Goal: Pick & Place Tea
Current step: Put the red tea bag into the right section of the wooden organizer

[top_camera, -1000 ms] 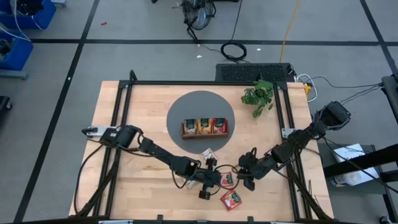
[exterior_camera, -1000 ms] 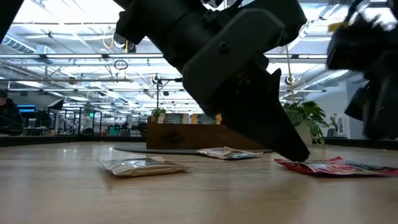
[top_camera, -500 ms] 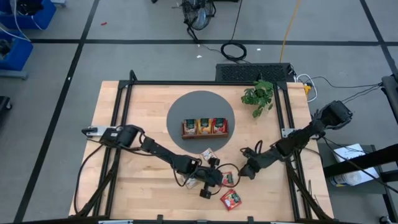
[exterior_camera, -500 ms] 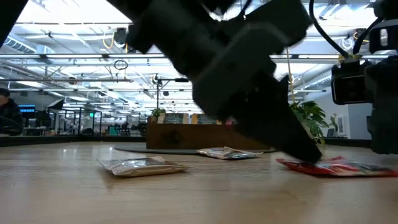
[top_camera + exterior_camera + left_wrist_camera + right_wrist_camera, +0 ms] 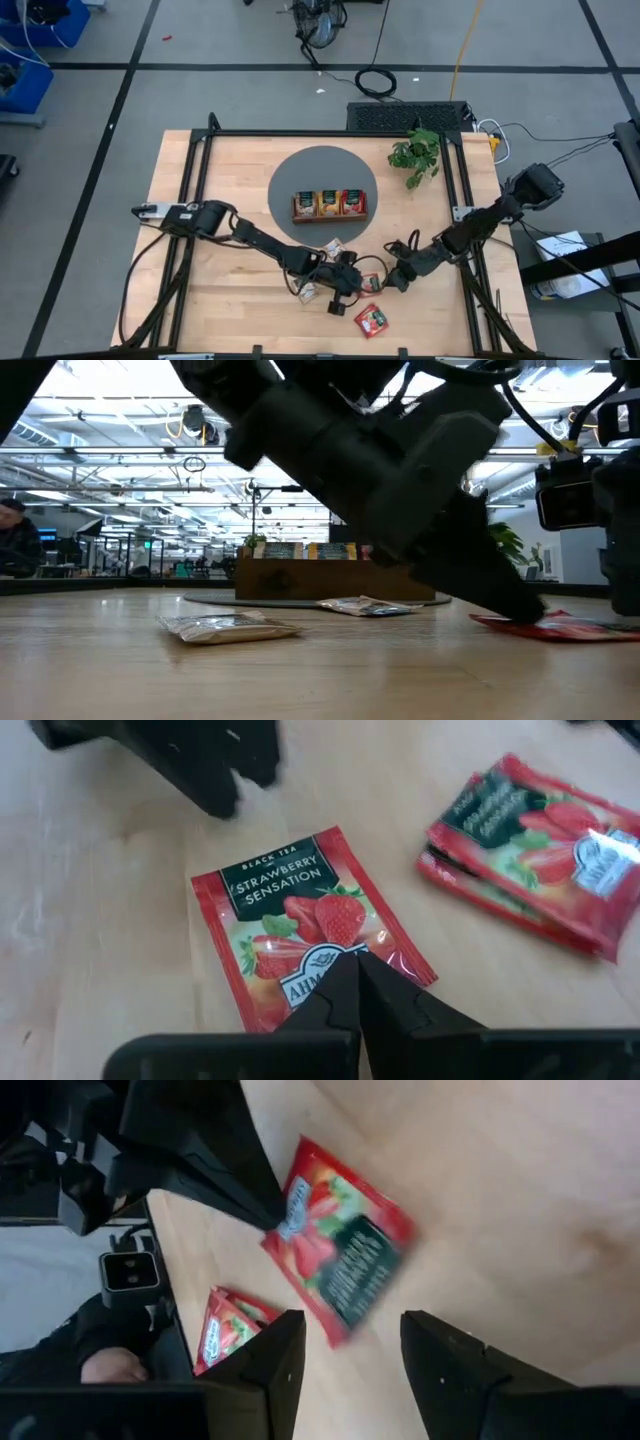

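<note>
1. The left end effector (image 5: 357,963) is seen pressed together, its tips on a strawberry tea sachet (image 5: 305,925) lying flat on the table (image 5: 120,920).
2. The right end effector (image 5: 345,1350) is held spread just beside that sachet.

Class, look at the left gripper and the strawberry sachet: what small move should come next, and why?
Probably a short lift. The left gripper is shut with its fingertips at the edge of the red strawberry sachet, which lies flat on the table. The right gripper is open beside it, holding nothing, and the wooden tray lies across the table.
</note>
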`<state>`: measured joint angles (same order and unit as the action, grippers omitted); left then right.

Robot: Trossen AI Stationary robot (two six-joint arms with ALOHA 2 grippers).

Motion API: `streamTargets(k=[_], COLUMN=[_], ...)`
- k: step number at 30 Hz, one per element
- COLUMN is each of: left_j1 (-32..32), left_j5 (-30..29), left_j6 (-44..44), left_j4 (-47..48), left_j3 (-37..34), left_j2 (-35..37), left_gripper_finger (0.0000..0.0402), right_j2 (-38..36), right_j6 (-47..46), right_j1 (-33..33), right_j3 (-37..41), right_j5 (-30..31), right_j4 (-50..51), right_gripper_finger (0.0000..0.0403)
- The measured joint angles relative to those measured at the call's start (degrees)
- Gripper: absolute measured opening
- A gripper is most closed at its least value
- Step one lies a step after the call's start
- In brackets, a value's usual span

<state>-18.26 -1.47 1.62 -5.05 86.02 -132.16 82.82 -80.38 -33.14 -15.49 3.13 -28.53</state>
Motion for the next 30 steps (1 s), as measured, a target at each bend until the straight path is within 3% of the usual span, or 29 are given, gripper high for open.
streamTargets(k=[12,17,23,30], left_j1=[1.07,1.09,1.14,1.05], left_j5=[1.72,1.74,3.37,4.16], left_j6=[1.43,1.3,1.53,1.58], left_j4=[-3.42,-3.42,-3.64,-3.73], left_j3=[0.0,-0.02,-0.04,-0.09], left_j2=[-1.61,-1.64,-1.7,-1.72], left_gripper_finger=[0.0012,0.0004,0.0008,0.0012], right_j2=[4.73,4.45,4.51,4.49], right_j6=[-5.65,-3.57,-1.48,3.15], right_j1=[-0.27,0.36,1.88,4.28], right_j3=[-0.31,-1.29,-5.66,-7.51], right_j5=[0.02,-0.95,-6.17,-8.87], right_j4=[2.46,5.28,17.42,21.22], right_gripper_finger=[0.0149,0.0136,0.0119,0.0116])
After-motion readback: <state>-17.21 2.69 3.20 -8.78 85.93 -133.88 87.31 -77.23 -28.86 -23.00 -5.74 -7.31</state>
